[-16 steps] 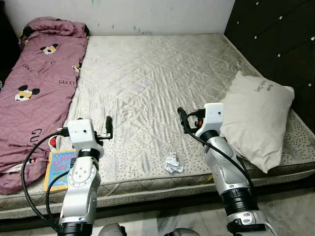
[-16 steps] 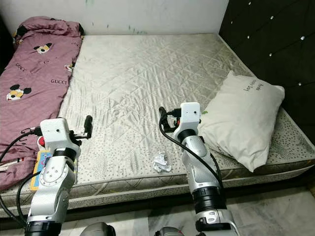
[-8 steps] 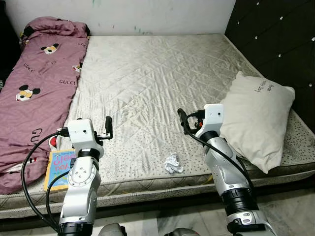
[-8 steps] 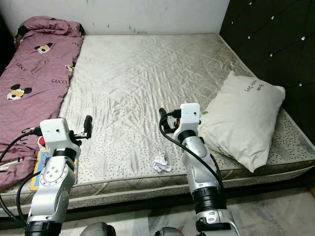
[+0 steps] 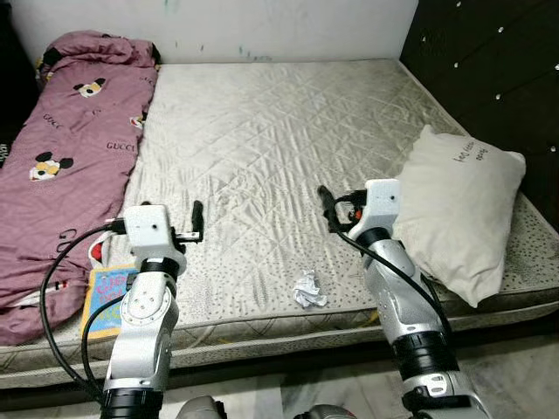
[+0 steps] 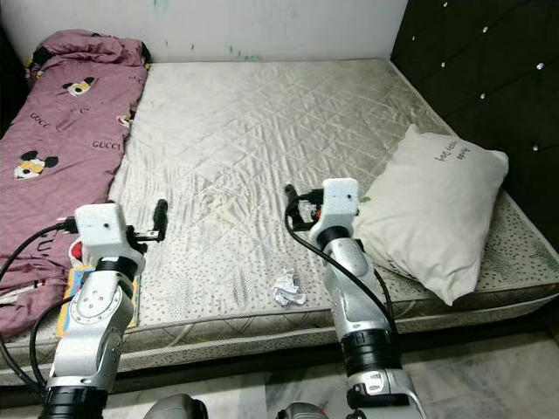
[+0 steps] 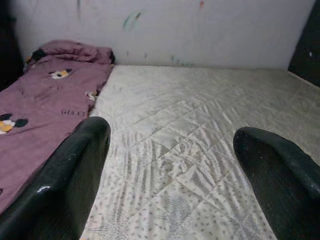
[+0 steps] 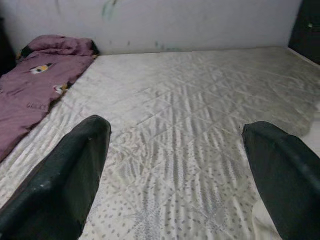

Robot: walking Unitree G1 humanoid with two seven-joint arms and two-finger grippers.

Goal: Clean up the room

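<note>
crumpled paper (image 5: 307, 289) near bed (image 5: 262, 131) edge: light, soft; pinch whole | left gripper (image 5: 197, 221), right gripper (image 5: 327, 208): jaws wide, empty

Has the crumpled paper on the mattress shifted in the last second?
No. The crumpled paper lies in the same spot near the mattress front edge, between both arms.

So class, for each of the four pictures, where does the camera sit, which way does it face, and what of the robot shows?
Left eye: on the head, facing down at the mattress; both arms, crumpled paper.
Right eye: beside it, same scene; pillow, book.
Left wrist: along the open left gripper towards the wall; purple blanket.
Right wrist: along the open right gripper; shares that mattress and blanket.
</note>
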